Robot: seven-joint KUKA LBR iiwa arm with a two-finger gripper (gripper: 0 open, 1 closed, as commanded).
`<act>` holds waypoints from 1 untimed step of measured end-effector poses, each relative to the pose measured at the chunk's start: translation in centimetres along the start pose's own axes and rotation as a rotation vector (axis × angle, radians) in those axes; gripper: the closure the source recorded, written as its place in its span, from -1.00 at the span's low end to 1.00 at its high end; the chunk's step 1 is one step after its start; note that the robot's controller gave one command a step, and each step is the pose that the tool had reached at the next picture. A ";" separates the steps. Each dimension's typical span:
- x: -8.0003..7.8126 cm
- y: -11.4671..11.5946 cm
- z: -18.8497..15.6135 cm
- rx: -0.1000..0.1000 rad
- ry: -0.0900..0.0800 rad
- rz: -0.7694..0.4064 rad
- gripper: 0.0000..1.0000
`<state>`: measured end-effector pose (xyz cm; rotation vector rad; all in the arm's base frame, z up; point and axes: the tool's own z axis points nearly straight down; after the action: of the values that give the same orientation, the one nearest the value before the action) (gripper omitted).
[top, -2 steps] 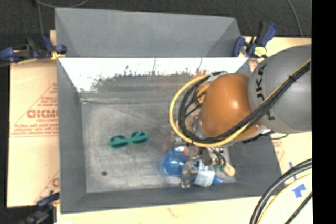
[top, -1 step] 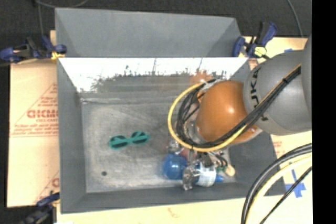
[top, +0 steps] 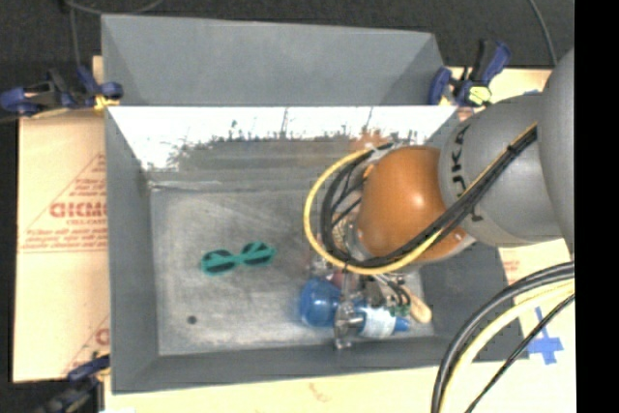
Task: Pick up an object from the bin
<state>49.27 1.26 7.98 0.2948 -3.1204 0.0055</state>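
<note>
- Grey metal bin (top: 131, 237) – sloped walls, a flat scuffed floor and a pale band along the far wall.
- Grey arm (top: 513, 179) – it stretched in from the right and hung over the right half of the bin.
- Orange cover (top: 401, 198) – a rounded shell at the wrist, above the floor's right side.
- Cables (top: 311, 208) – yellow and black, looped round the left of the orange cover and running back along the arm.
- Gripper (top: 350, 309) – it pointed down at the near right corner of the floor, and its upper part was hidden under the cover. I could not tell whether it was clenched or released. Nothing could be seen gripped in it.
- Teal piece (top: 238, 258) – shaped like a small pair of glasses. It lay flat and alone on the floor left of centre, well apart from the gripper.
- Small bottle (top: 385, 323) – clear with blue on it. It lay on its side by the near wall, just right of the gripper.
- Blue round thing (top: 314, 306) – it sat on the floor just left of the gripper, close against it. Whether they touched I could not tell.
- Tan stick (top: 419, 309) – only its end showed, beside the bottle on the right.
</note>
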 end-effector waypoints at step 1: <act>0.0 0.0 0.0 0.000 0.000 0.001 1.00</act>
<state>49.27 1.27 7.97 0.2938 -3.1207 0.0051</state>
